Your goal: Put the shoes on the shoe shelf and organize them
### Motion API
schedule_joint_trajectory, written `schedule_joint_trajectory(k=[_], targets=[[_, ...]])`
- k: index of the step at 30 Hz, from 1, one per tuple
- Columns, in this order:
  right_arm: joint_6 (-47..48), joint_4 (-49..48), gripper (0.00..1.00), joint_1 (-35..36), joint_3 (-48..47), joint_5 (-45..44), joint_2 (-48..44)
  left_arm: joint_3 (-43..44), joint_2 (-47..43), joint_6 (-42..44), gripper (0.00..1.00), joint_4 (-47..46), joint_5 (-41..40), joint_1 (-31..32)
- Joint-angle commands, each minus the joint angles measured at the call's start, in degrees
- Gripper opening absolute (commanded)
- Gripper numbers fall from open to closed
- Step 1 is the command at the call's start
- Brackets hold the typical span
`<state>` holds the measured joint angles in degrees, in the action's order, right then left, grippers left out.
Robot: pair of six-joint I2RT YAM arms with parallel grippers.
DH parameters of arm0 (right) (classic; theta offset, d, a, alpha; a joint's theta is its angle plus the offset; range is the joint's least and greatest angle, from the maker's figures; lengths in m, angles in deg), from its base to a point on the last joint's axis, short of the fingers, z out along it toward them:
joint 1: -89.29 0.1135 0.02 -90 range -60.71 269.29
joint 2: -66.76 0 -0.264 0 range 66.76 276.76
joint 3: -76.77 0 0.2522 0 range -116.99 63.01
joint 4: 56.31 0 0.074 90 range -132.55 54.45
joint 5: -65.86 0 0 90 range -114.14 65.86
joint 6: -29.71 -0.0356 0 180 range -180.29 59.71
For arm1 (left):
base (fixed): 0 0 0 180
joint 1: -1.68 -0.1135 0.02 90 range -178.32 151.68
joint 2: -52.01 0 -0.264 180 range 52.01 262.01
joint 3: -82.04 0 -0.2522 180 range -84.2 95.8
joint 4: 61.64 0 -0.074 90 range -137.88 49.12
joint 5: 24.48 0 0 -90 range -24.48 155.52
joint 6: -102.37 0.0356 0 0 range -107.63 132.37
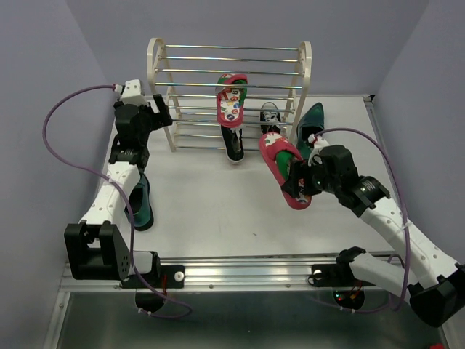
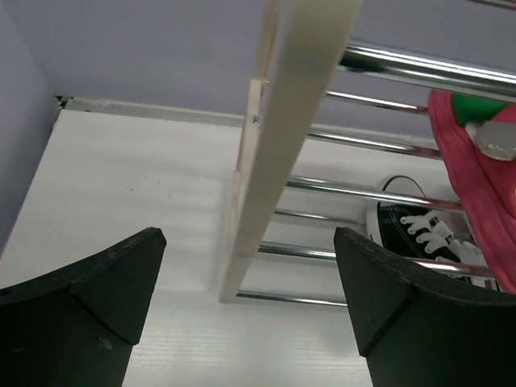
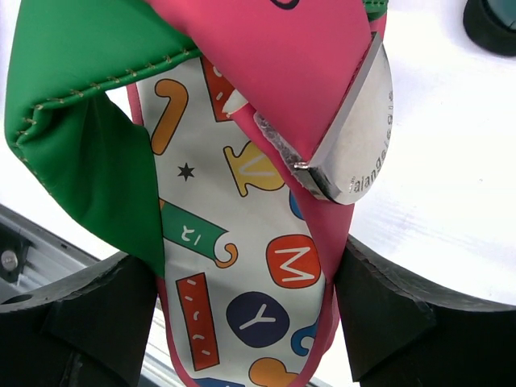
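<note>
Closest to the camera is my left gripper. Its fingers are wide apart and hold nothing, right beside the left side panel of the shoe shelf. Under that arm, one green shoe lies on the table, well away from the shelf. One flip-flop sits up on the rods. A black sneaker is low down below it, and the other sneaker is to its right. I cannot tell if they rest on rods or the table. My right gripper holds the second flip-flop by its sides, near the shelf's right end. The second green shoe lies by the right panel. I think only one shoe is surely done. This flip-flop and both green shoes are left.
</note>
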<state>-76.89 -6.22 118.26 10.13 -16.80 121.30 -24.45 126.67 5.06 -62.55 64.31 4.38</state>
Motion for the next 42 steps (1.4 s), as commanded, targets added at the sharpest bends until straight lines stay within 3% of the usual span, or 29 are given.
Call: schedule_joint_trajectory(k=[1,6,8,12,19,24,39,42], targets=[[1.7,-9.2,0.01,0.0,-4.9,-1.1,2.6,3.4,2.1,6.3,0.99,-6.9,11.5,-0.2],[0.6,-12.2,0.01,0.0,-5.4,-5.9,5.2,7.1,6.5,6.0,0.95,-7.1,11.3,-0.3],[0.4,-13.9,0.01,0.0,-6.9,-7.1,6.6,8.6,8.7,5.3,0.85,-7.1,11.8,-0.3],[1.1,-15.3,0.02,0.0,-8.8,-6.8,10.0,9.2,9.8,4.9,0.78,-7.3,15.5,-0.3],[0.1,-20.1,0.02,0.0,-12.5,-7.1,13.7,7.7,9.9,5.4,0.58,-9.2,15.9,-0.3],[-2.4,-21.6,0.02,0.0,-15.7,-15.5,16.0,5.8,8.8,6.3,0.41,-10.1,15.5,-0.2],[-4.6,-30.0,0.06,0.0,-27.2,-24.0,31.5,3.1,8.4,6.4,0.39,-12.5,15.4,-0.3],[-5.6,-31.1,0.07,0.0,-29.3,-25.3,34.3,3.0,8.3,6.5,0.34,-12.5,15.0,-0.3]])
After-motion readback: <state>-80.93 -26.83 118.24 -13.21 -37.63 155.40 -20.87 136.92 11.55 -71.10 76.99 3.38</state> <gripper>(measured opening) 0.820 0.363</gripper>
